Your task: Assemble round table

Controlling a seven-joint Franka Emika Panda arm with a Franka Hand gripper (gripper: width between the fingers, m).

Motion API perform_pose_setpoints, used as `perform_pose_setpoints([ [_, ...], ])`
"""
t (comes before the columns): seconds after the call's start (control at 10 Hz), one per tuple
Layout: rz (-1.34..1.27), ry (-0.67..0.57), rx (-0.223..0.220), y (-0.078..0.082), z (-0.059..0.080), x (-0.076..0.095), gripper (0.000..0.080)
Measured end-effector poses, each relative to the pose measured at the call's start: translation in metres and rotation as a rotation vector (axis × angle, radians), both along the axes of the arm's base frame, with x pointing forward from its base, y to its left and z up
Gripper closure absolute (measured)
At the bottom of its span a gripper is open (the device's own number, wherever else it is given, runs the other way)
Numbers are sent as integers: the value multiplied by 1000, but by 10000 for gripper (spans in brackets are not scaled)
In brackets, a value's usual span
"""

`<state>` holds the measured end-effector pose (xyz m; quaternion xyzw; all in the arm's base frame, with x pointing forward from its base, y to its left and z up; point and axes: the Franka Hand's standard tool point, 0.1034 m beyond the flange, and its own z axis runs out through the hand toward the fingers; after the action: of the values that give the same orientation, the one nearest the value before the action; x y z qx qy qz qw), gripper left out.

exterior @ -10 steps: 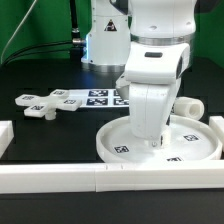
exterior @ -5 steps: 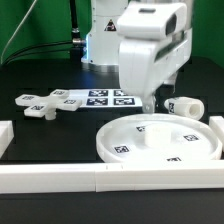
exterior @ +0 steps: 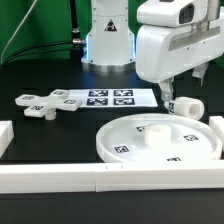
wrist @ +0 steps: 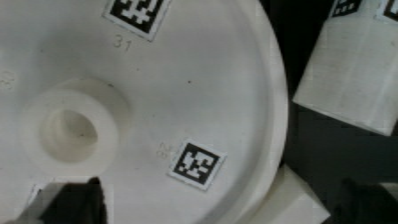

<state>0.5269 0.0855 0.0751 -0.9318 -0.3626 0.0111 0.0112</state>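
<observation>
The dark table is hemmed in by white border bars along its near side and at both ends, so whatever slides has little room to travel. The round disc lies flat close behind the near bar, rim up, its hub standing in the middle. Past it the marker board lies flat, and the cross-shaped piece rests well off toward the exterior view's left. The leg lies on its side just past the disc's far rim, toward the exterior view's right. My jaws hang above that far rim, next to the leg, spread wide and holding nothing. In the wrist view the disc shows between them, and part of the leg at the right. I judge the leg to be the hazard, because it is round and free to roll. If one tip nudges it on the way down, it could roll toward the end bar. A low tip could also catch the raised rim and drag the disc. That corner is tight, and the bare table between cross and disc is the open room.
</observation>
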Motion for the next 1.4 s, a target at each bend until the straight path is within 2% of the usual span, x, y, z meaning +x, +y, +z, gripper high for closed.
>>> perform_pose_setpoints([
  [0.3,-58,2,1,-3,-1,-3,151],
  [0.4,-162,12,-7,-10,-4,-13,151],
  [0.6,-366,38,-26,2,-5,-30,151],
  [0.8,-424,37,-16,15,-12,-34,151],
  [1.0,-417,57,-26,15,-12,-35,151],
  [1.1,-415,88,-40,14,-12,-39,151],
  [1.3,-452,216,-117,15,-8,-46,151],
  [1.4,-564,240,-156,19,-6,-53,151],
])
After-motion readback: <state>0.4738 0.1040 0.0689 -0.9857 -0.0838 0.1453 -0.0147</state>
